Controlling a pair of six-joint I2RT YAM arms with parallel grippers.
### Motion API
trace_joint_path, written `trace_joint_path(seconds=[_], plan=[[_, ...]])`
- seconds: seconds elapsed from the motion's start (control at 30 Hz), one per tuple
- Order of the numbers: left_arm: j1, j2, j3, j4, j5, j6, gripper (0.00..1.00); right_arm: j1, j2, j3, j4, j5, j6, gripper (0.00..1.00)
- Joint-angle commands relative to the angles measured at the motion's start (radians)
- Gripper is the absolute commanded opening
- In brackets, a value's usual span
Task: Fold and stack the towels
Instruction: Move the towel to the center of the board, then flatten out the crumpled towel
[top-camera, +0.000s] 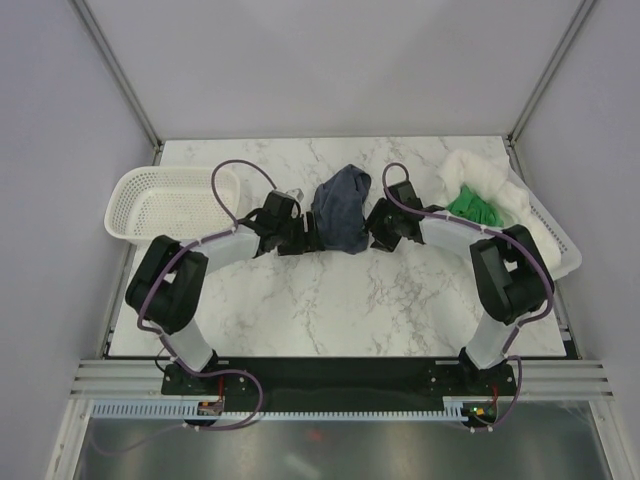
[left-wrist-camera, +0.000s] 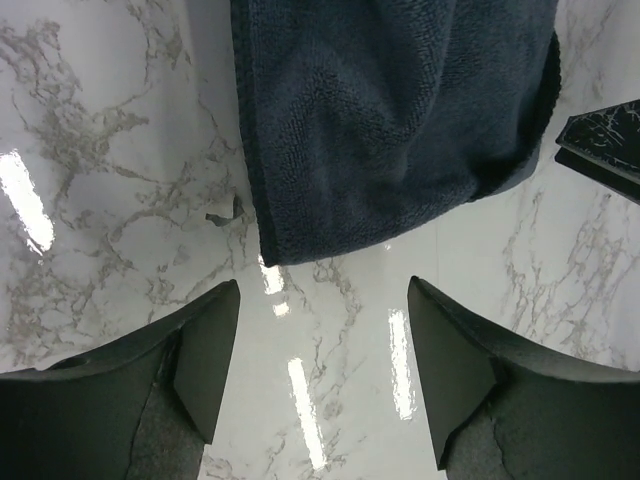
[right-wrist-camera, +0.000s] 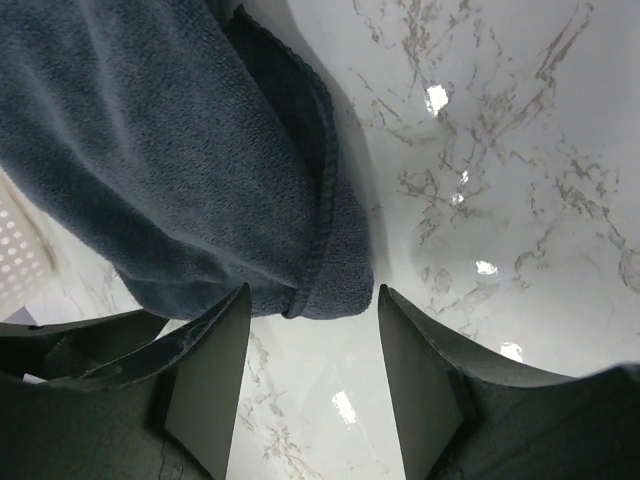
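The navy towel (top-camera: 342, 210) sits in a crumpled lump around the middle of the marble table (top-camera: 330, 310), not folded and not spread flat, with one arm on either side of it. The left gripper (top-camera: 307, 236) is down just beside the towel's left edge. In the left wrist view its fingers (left-wrist-camera: 205, 350) are spread wide with only bare marble between them, and the towel's hem (left-wrist-camera: 390, 120) lies just past the tips, so it's holding nothing. The right gripper (top-camera: 376, 228) is the same deal on the other side. Its fingers (right-wrist-camera: 215, 370) are apart, and a rolled corner of the towel (right-wrist-camera: 170, 150) hangs right at the gap between the tips, but the jaws aren't clamped on it. The green towel (top-camera: 472, 205) and the big white towel (top-camera: 480, 178) are heaped together in the white basket (top-camera: 555, 245) at the table's right edge, green lying on white. A second white basket (top-camera: 165, 200) sits at the far left.
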Motion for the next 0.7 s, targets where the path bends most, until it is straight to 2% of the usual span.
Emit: trace_joint_path(seconds=[0.0,0.37,0.4,0.47,0.5,0.57,0.6,0.63,0.67], plan=[[-0.002,0.028,0.028,0.063,0.008,-0.021,0.75,0.006,0.024,-0.003,0.029,0.039,0.033,0.62],[-0.004,0.072,0.056,0.08,0.033,-0.003,0.66,0.007,0.091,0.003,0.051,0.051,0.007,0.57],[-0.003,0.077,0.059,0.08,0.035,0.001,0.57,0.007,0.085,0.0,0.052,0.051,0.004,0.55],[-0.004,0.085,0.062,0.08,0.036,-0.002,0.47,0.006,0.07,-0.001,0.054,0.052,-0.012,0.46],[-0.003,0.088,0.065,0.08,0.038,-0.002,0.35,0.007,0.048,-0.001,0.052,0.052,-0.033,0.31],[-0.003,0.092,0.075,0.071,0.038,-0.002,0.2,0.007,0.022,-0.003,0.042,0.063,-0.061,0.13],[-0.002,0.091,0.082,0.062,0.039,0.003,0.07,0.007,-0.008,-0.005,0.034,0.066,-0.087,0.0],[-0.002,0.088,0.092,0.047,0.041,0.003,0.02,0.007,-0.025,-0.005,0.008,0.069,-0.099,0.0],[-0.002,0.08,0.112,0.022,0.042,0.005,0.02,0.007,-0.038,-0.003,-0.007,0.071,-0.111,0.0]])
